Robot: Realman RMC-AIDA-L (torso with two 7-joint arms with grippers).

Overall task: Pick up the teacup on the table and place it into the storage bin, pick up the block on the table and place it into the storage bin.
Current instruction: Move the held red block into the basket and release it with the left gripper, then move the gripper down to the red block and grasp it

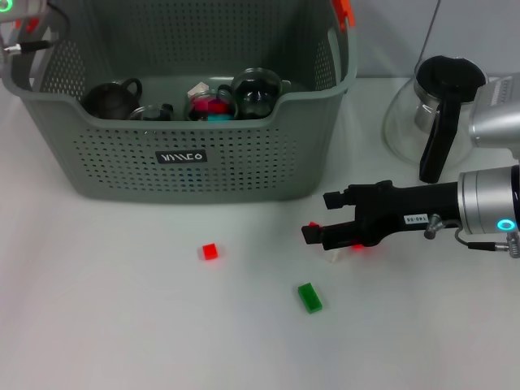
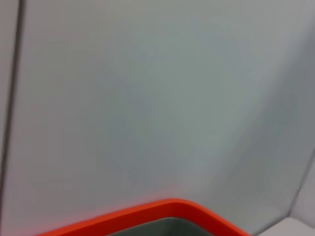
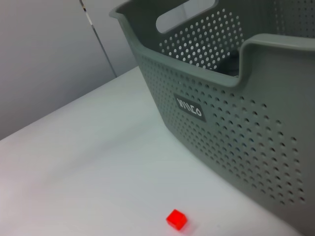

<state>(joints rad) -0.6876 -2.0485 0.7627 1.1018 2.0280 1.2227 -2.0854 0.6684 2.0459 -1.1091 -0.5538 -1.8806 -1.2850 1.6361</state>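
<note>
Reaching in low over the worktop [image 1: 122, 317], the right end effector [image 1: 321, 221] hovers just in front of the storage bin [image 1: 187, 154], its fingers spread and holding nothing, probably lined up for a block. A red block [image 1: 210, 251] and a green block [image 1: 309, 296] lie loose on the worktop, apart from each other. Dark teaware already sits inside the bin. The left end effector [image 1: 12, 28] waits parked at the bin's far left corner; its finger state cannot be told.
</note>
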